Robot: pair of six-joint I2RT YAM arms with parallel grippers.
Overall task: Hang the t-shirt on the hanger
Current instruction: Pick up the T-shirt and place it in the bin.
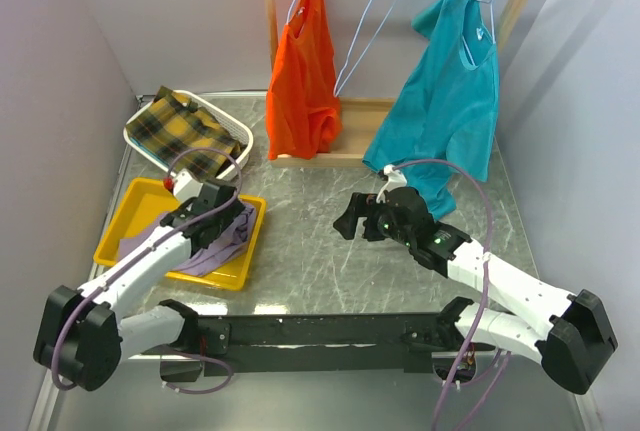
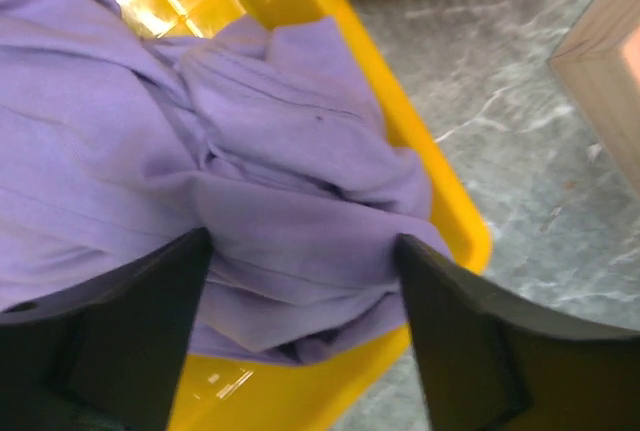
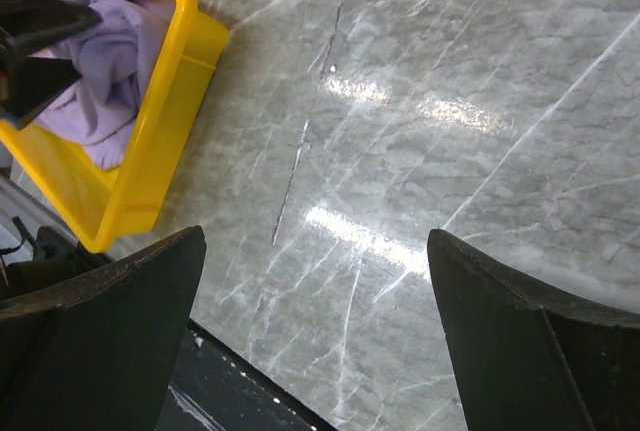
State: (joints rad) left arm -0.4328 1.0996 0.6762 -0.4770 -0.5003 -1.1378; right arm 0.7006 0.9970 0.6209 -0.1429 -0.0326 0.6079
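My left gripper [image 2: 302, 243], jaws spread, straddles the t-shirt [image 2: 290, 181] in the yellow tray [image 2: 385, 101]. It seems soft and light; I'd pinch a raised fold. Beside the tray, my right gripper [image 3: 317, 241] gapes.

Open lane over bare table [image 1: 300, 241] centre. Blocked: yellow tray [image 1: 230, 279] at 9 o'clock, basket [image 1: 243, 131] at 10, rack base [image 1: 330, 160], orange garment [image 1: 305, 81] and hanger [image 1: 372, 36] at 12, teal t-shirt [image 1: 450, 101] at 1.

The grey marbled surface [image 1: 320, 241] carries a yellow tray [image 1: 252, 241] near left, a white basket [image 1: 232, 121] far left and a wooden rack [image 1: 315, 160] far centre.
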